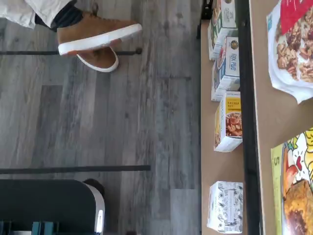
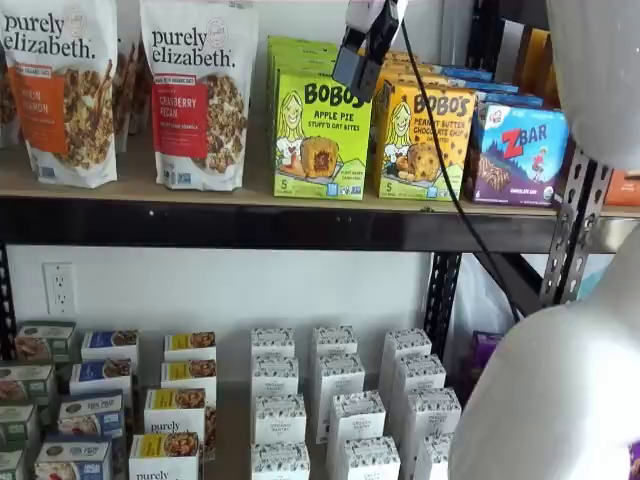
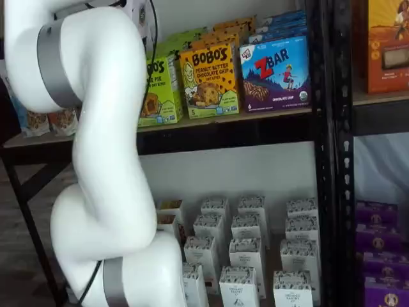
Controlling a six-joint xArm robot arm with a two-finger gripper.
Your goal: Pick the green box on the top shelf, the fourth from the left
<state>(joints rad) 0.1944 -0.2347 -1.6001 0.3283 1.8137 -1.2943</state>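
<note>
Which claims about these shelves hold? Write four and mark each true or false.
1. The green box stands on the top shelf. True.
2. The ZBar box is right beside the green box. False: a yellow box stands between them.
3. The gripper holds the green box. False: it holds nothing; the box is on the shelf.
4. White boxes stand on the lower level. True.

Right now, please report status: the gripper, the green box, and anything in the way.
Gripper high before the top shelf, fingers side-on, state unclear, holding nothing. Green box upright on shelf, untouched. Yellow Bobo's box close beside it; front clear.
</note>
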